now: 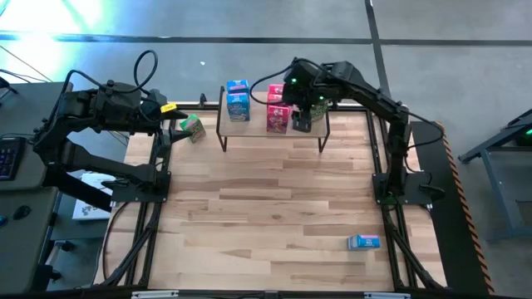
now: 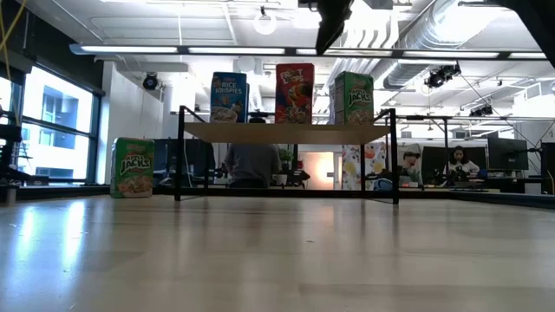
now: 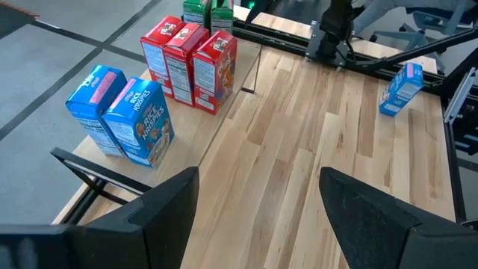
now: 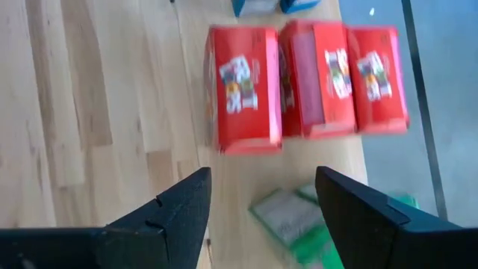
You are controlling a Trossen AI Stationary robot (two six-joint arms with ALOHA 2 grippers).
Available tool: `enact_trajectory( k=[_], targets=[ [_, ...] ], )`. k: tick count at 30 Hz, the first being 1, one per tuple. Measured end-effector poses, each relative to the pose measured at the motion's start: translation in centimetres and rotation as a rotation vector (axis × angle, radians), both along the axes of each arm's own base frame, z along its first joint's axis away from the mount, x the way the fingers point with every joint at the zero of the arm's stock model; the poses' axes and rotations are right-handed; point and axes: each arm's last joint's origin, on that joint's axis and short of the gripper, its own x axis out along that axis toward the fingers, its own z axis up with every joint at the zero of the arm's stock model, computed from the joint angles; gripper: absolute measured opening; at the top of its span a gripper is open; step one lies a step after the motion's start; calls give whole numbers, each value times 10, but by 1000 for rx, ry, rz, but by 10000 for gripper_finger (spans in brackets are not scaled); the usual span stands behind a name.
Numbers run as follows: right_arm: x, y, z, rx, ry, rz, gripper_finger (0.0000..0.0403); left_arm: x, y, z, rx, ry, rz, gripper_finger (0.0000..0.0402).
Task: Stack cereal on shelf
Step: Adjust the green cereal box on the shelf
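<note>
The shelf (image 1: 249, 129) (image 2: 286, 132) stands near the table's far edge. On it stand two blue boxes (image 1: 238, 100) (image 3: 123, 116), three pink-red boxes (image 1: 278, 112) (image 4: 306, 82) and green boxes (image 2: 354, 97) (image 4: 291, 220). Another green box (image 1: 193, 127) (image 2: 132, 167) stands upright on the table left of the shelf. A third blue box (image 1: 363, 242) (image 3: 401, 88) lies on the table near its right near corner. My right gripper (image 1: 304, 108) (image 4: 261, 194) hangs open above the shelf's green boxes, clear of them. My left gripper (image 1: 174, 123) (image 3: 258, 194) is open high above the table, holding nothing.
Black frame rails (image 1: 158, 178) run along the table's left and right sides. The wide plank surface (image 1: 274, 199) lies between the shelf and the near edge. In the low view, people sit at desks (image 2: 251, 165) in the room behind the table.
</note>
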Motion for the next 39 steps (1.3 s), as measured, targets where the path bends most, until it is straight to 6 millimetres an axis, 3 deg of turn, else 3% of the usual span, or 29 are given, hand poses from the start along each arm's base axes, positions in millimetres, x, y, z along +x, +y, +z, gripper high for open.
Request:
enact_trajectory(
  k=[11, 17, 26, 33, 39],
  targets=[
    [-35, 0, 13, 44, 11, -95, 234, 0, 0, 0, 0, 0, 0, 269],
    [-49, 4, -4, 69, 26, -122, 234, 0, 0, 0, 0, 0, 0, 269],
    [-67, 12, -38, 43, -86, -119, 234, 0, 0, 0, 0, 0, 0, 269],
    [-65, 11, -63, 42, -88, -127, 234, 0, 0, 0, 0, -1, 0, 269],
    [-65, 8, -65, 31, -87, -161, 234, 0, 0, 0, 0, -1, 0, 269]
  ],
)
